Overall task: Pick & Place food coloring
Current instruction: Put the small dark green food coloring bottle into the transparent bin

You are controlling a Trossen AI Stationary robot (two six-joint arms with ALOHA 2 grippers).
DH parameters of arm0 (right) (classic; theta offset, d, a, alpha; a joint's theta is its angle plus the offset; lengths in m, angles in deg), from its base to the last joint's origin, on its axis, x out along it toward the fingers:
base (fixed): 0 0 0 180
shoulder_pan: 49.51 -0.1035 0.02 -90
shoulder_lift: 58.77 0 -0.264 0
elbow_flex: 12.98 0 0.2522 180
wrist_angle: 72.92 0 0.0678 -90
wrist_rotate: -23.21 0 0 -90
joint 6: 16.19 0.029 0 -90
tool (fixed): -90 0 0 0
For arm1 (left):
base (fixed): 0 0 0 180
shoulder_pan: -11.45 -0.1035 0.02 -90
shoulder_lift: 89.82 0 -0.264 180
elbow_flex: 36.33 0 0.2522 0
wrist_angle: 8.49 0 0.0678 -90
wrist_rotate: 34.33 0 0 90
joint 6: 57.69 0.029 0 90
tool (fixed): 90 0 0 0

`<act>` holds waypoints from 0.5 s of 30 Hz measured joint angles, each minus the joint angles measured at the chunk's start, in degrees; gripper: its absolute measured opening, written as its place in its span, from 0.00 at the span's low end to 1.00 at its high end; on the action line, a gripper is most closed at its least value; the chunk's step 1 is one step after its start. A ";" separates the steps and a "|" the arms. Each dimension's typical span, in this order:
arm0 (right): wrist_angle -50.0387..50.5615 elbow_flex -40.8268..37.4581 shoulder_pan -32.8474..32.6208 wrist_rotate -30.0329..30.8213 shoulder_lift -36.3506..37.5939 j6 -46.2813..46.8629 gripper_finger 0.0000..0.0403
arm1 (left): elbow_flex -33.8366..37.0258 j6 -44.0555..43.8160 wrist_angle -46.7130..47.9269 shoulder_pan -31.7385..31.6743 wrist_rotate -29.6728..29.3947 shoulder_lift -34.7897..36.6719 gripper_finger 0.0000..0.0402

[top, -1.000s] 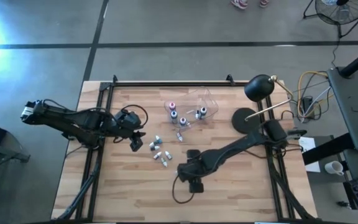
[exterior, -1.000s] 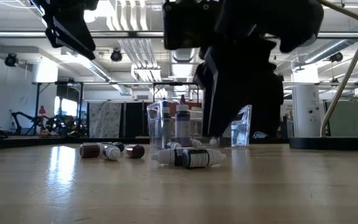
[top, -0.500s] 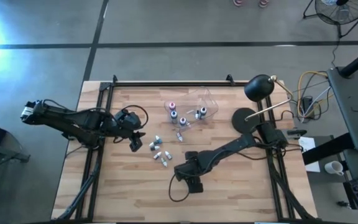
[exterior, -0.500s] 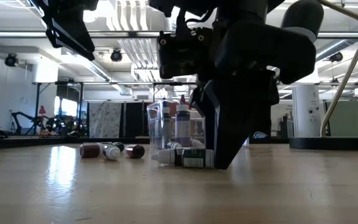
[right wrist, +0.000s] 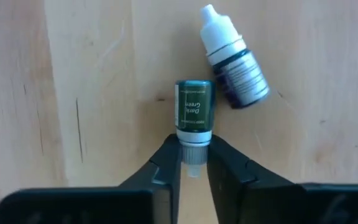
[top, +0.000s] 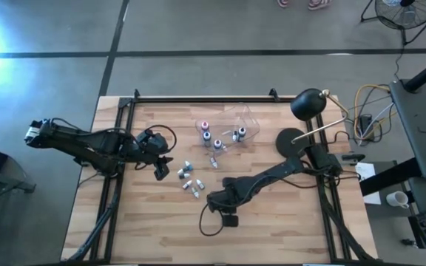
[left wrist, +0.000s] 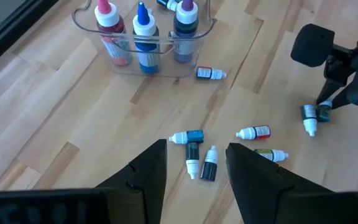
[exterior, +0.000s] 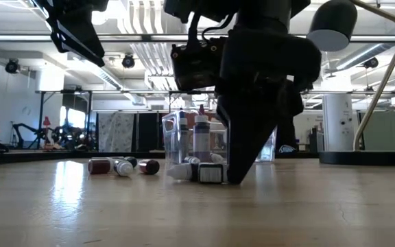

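right fingers (right wrist: pixel 193 163) pinch white cap of dark green bottle (right wrist: pixel 193 106), lying on worktop (right wrist: pixel 92 74) at frame centre | high view hides this grip | left fingers (left wrist: pixel 194 171) parted, empty, above loose bottles (left wrist: pixel 201 163)

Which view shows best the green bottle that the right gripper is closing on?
The right wrist view: the green bottle lies flat, its white cap between the right gripper fingers. The left wrist view shows it far off, the low view side-on with its cap hidden by the gripper, the high view hardly.
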 joint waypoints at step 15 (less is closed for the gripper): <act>10.80 -0.20 6.55 35.39 25.50 42.07 0.13 | 0.00 6.13 -0.55 0.00 -0.03 0.00 0.35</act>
